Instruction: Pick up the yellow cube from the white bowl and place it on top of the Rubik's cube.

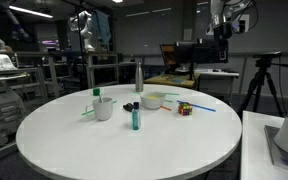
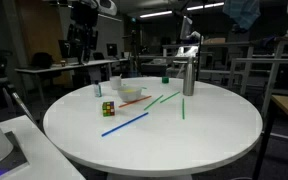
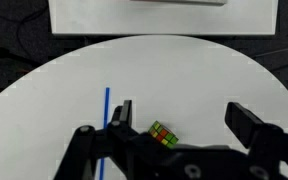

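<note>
- The gripper [image 3: 184, 122] enters at six o'clock in the wrist view, its jaws wide apart and holding nothing.
- The Rubik's cube [image 3: 164, 133] lies on the table [image 3: 204, 70], seen between the fingers [image 3: 246, 122] and touching neither.
- The blue stick [image 3: 107, 105] lies at the cube's ten o'clock.
- In an exterior view, the white bowl [image 1: 152, 100] sits near the cube's nine o'clock. The yellow cube is too small to make out.

Round white table [image 1: 124, 150] holds a white cup [image 1: 103, 108], teal bottle [image 1: 135, 117], tall grey bottle [image 1: 138, 76], blue stick [image 2: 125, 124], green sticks [image 2: 165, 98].
</note>
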Controlling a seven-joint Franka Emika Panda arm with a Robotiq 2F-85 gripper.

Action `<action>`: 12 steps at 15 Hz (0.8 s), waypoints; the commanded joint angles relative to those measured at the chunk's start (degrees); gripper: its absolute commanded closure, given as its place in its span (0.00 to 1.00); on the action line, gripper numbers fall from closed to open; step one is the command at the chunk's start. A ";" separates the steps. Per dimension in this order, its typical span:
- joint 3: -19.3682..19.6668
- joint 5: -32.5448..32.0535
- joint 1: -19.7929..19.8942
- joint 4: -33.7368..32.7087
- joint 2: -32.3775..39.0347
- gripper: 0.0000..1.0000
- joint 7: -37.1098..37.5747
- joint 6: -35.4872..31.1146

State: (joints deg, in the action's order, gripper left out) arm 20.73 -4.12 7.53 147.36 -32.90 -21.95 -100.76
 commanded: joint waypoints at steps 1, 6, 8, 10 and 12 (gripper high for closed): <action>-1.09 0.55 1.21 -0.10 0.27 0.00 -0.57 0.10; -1.96 2.92 -0.40 -1.33 4.90 0.00 -0.58 -1.69; -2.92 3.52 -0.99 -1.49 6.14 0.00 -0.82 -1.64; -4.33 4.19 -2.04 -1.94 7.64 0.00 -1.05 -1.76; -5.90 4.82 -3.40 -3.17 9.68 0.00 -1.37 -2.41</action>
State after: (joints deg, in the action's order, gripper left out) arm 16.85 -1.02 5.74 147.04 -27.12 -21.95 -102.32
